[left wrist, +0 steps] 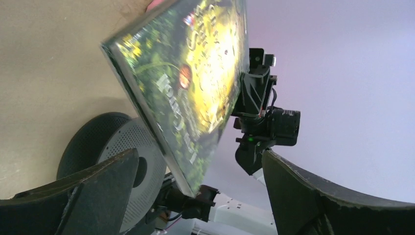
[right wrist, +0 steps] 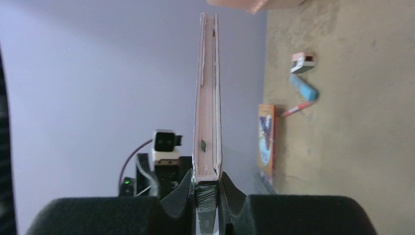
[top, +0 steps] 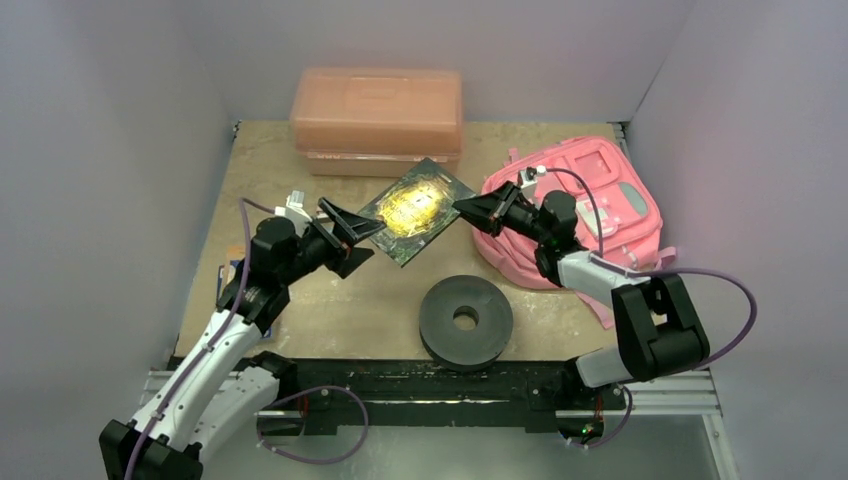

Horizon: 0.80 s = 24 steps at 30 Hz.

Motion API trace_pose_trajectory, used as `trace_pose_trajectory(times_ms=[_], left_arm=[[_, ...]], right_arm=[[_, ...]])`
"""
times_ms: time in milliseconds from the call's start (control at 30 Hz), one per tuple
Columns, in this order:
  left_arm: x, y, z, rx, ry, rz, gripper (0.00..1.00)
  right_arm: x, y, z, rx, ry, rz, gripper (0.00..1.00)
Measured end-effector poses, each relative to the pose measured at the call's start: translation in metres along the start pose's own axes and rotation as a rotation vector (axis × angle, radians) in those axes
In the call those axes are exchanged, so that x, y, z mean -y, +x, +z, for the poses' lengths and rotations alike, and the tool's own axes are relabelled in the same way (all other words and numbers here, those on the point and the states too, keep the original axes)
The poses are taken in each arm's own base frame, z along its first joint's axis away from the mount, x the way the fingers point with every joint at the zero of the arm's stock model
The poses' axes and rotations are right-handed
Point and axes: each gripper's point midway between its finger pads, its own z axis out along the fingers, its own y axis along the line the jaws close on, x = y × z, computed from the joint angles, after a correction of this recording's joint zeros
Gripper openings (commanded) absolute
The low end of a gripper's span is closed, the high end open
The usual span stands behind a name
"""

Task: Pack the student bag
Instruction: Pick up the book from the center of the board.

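Toward the far right corner of the tabletop [top: 330, 310] lies the student bag [top: 580, 165], front pockets up, with the right arm reaching across its near side. Whether its main opening is unzipped cannot be told from these views. A salmon plastic box [top: 377, 115] sits at the middle of the far edge.

Between the two, above the tabletop's centre, a hardcover picture book [top: 415, 208] with a dark green and yellow cover hangs tilted in the air. Below it, by the near edge, rests a black round disc [top: 466, 320] with a hole in its middle.

The right pincer [top: 465, 208] is narrow, pinching the book by its right edge. The left pincer [top: 370, 243] stands wide, and the book's opposite corner sits between its fingers, touching neither.

By the left edge lie an orange booklet [right wrist: 266, 139], a blue marker-like item [right wrist: 304, 88] and a pink pen [right wrist: 296, 108].

The book seems to hang from one thin pinch at its edge, so it may sag, twist or slip out as the left pincer takes it over from the right. The move could also knock its free corner against the left fingers or the box. If the bag's mouth is shut or collapsed, the book would land on the fabric and slide off.
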Motion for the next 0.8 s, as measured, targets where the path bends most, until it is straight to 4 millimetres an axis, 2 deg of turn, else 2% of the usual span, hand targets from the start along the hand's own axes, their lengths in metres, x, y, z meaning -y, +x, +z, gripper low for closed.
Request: trace_pose_trajectory(times_ms=[167,267,300,333,433,633,700,800], left_arm=[[0.005,-0.003,0.01,0.012,0.059,-0.064,0.89],[0.014,-0.006,0.015,0.018,0.116,-0.077,0.77],[0.018,-0.006,0.016,0.019,0.135,-0.077,0.7],[0.022,-0.007,0.017,0.021,0.151,-0.074,0.63],[0.032,-0.008,0.021,0.022,0.194,-0.073,0.5],[0.04,-0.007,0.026,0.021,0.226,-0.068,0.36],[0.04,-0.006,0.029,0.021,0.228,-0.067,0.27],[0.034,-0.005,0.036,0.014,0.208,-0.071,0.04]], right_arm=[[-0.022,0.005,-0.003,-0.033,-0.113,0.099,0.0],[-0.031,0.005,-0.004,-0.041,-0.17,0.139,0.0],[-0.033,0.004,-0.004,-0.044,-0.185,0.151,0.0],[-0.033,0.004,-0.005,-0.046,-0.191,0.159,0.0],[-0.034,0.005,-0.007,-0.047,-0.206,0.176,0.0],[-0.027,0.008,-0.01,-0.035,-0.198,0.19,0.0],[-0.026,0.007,-0.01,-0.025,-0.191,0.188,0.0],[-0.026,0.008,-0.011,-0.011,-0.179,0.169,0.0]])
